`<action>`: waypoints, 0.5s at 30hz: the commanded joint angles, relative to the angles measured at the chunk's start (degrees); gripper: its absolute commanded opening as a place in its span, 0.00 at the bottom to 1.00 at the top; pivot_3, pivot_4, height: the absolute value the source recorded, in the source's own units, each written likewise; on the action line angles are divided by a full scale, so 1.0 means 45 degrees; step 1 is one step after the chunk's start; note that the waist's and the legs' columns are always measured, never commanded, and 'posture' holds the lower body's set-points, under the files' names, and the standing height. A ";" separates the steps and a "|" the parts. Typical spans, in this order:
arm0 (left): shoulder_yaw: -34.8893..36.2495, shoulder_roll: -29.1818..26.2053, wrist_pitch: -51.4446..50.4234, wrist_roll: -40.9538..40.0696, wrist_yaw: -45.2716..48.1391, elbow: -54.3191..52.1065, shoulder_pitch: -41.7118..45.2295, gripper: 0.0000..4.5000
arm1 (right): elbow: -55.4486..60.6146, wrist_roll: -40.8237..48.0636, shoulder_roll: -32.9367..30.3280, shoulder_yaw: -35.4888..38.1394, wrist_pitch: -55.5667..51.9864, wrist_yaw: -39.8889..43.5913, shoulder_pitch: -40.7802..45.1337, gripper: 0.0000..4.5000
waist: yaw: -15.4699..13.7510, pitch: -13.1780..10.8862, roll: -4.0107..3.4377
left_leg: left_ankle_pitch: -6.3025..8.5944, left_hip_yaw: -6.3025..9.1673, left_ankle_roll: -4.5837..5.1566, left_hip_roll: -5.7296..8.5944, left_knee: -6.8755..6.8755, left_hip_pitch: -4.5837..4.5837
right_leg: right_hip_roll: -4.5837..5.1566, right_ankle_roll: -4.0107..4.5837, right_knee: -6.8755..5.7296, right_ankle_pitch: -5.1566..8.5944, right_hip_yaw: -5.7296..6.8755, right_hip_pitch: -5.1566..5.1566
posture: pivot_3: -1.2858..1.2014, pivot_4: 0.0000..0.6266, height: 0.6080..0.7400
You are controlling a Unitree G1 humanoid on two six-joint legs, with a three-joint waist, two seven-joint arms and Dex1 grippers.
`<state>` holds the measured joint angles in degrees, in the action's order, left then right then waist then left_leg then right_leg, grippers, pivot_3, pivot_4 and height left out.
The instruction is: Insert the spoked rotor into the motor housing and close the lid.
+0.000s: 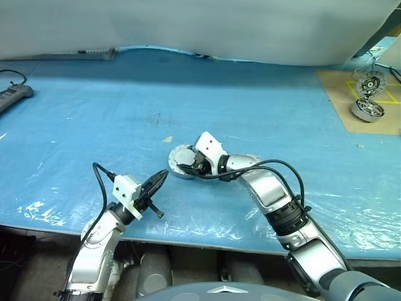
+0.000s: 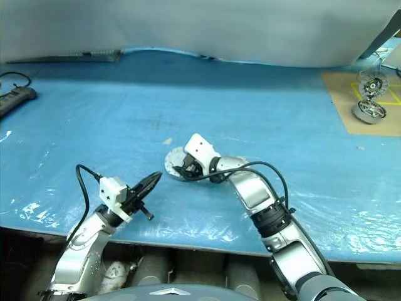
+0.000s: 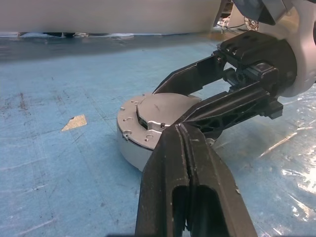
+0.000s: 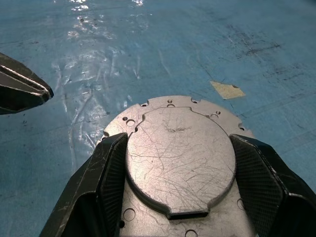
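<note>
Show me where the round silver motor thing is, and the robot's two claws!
motor housing (image 4: 180, 158), right wrist view, on its plain grey closed lid.
right claw (image 3: 197, 98), left wrist view, between its two black fingertips, astride the housing.
left claw (image 1: 164, 174), left eye view, at its shut fingertips.

Robot lab/workshop bench: blue plastic sheet (image 1: 188, 94), power strip (image 1: 14, 95), spare motor parts (image 1: 368, 108) on cardboard.
</note>
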<state>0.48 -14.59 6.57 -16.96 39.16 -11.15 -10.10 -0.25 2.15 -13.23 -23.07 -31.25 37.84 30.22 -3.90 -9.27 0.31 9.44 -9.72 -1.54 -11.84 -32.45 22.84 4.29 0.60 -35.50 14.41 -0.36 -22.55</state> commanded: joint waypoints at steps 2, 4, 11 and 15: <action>0.0076 -0.0092 0.0073 -0.0262 -0.0048 -0.0113 0.0050 0.00 | -0.0152 -0.0368 -0.0005 -0.0266 -0.0599 -0.0184 0.0062 0.66 | 0.0000 0.0001 -0.0002 | 0.0000 -0.0002 0.0000 0.0000 0.0001 -0.0022 | 0.0000 0.0001 0.0000 0.0001 -0.0011 0.0012 | 0.52 0.24 1.00; 0.0082 -0.0106 0.0093 -0.0277 -0.0057 -0.0126 0.0024 0.00 | -0.0192 -0.0345 0.0056 -0.0275 -0.0791 -0.0227 0.0094 0.66 | 0.0000 0.0002 -0.0001 | 0.0001 -0.0009 0.0000 0.0000 0.0003 -0.0048 | 0.0000 0.0001 0.0000 0.0003 -0.0023 0.0032 | 0.52 0.24 1.00; 0.0007 -0.0121 0.0155 -0.0295 -0.0097 -0.0159 -0.0028 0.00 | -0.0221 -0.0217 0.0396 -0.0112 -0.1568 -0.0422 0.0204 0.66 | 0.0001 0.0004 0.0001 | 0.0001 -0.0045 0.0000 0.0000 0.0028 -0.0116 | -0.0002 -0.0001 -0.0005 0.0006 -0.0103 0.0041 | 0.52 0.24 1.00; -0.0004 -0.0112 0.0198 -0.0329 -0.0064 -0.0165 -0.0051 0.00 | -0.0151 -0.0283 0.0339 -0.0317 -0.1041 -0.0279 0.0077 0.66 | 0.0000 0.0004 0.0002 | 0.0002 -0.0067 0.0001 0.0003 0.0035 -0.0139 | -0.0003 -0.0004 -0.0005 0.0007 -0.0144 0.0039 | 0.52 0.24 1.00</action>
<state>0.48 -14.79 6.49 -17.70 38.71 -11.13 -10.04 -0.25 1.98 -11.35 -23.17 -36.09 36.60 31.48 -3.90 -9.25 0.32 9.45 -10.02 -1.53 -11.83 -32.29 22.21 4.28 0.58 -35.52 14.44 -1.02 -22.38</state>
